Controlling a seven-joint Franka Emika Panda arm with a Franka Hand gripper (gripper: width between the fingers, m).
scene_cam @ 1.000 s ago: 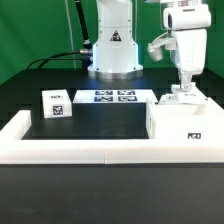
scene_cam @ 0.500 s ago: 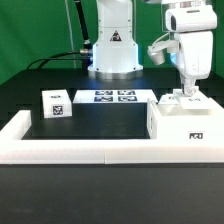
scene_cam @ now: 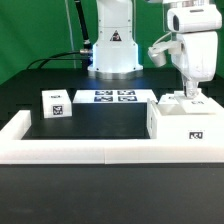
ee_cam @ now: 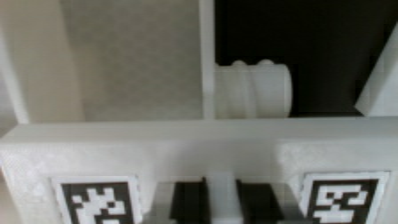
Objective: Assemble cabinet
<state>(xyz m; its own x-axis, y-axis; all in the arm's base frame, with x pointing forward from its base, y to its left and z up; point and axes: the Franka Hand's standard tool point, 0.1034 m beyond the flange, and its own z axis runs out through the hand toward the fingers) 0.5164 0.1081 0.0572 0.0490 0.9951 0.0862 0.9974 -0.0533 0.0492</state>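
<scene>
While my gripper [scene_cam: 189, 94] is nearly closed, most likely on something, the cabinet [scene_cam: 183, 124] sits just beneath it: light, stiff, slick-sided, probably best pinched across a thin panel edge

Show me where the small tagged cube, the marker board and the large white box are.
small tagged cube [scene_cam: 56, 106], exterior view, tagged front face.
marker board [scene_cam: 113, 97], exterior view, its middle.
large white box [scene_cam: 172, 125], exterior view, bare front face.

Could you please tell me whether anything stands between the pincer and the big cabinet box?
Nothing visible does. The pincer is nearly closed right at the top of the box; the small cube and the marker board lie well aside.
</scene>
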